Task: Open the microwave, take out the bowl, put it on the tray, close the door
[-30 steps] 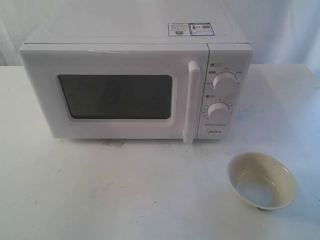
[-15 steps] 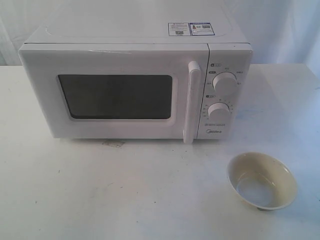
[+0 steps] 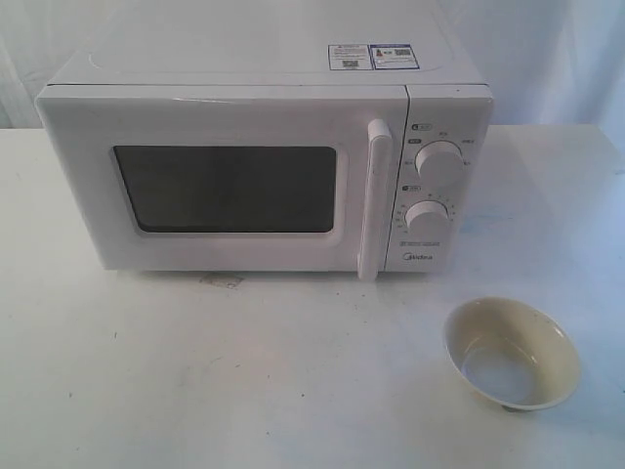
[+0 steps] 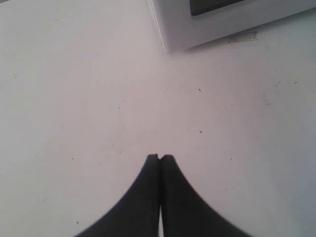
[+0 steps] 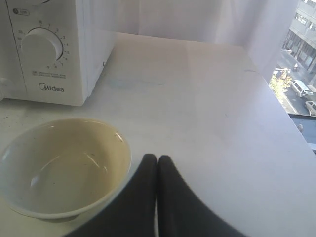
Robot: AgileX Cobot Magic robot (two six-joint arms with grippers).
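Note:
The white microwave (image 3: 264,166) stands at the back of the table, its door (image 3: 225,186) closed flush, the vertical bar handle (image 3: 373,198) beside the two dials. The cream bowl (image 3: 511,353) sits empty on the bare table at the front right; no tray shows in any view. Neither arm appears in the exterior view. My left gripper (image 4: 160,157) is shut with nothing in it, over bare table near the microwave's corner (image 4: 170,29). My right gripper (image 5: 157,158) is shut and empty, well short of the bowl (image 5: 64,165) and higher up, in front of the microwave (image 5: 44,49).
A small scrap of tape (image 3: 222,281) lies under the microwave's front edge. The table's right edge (image 5: 281,108) runs along a window with a street below. White curtains hang behind the microwave.

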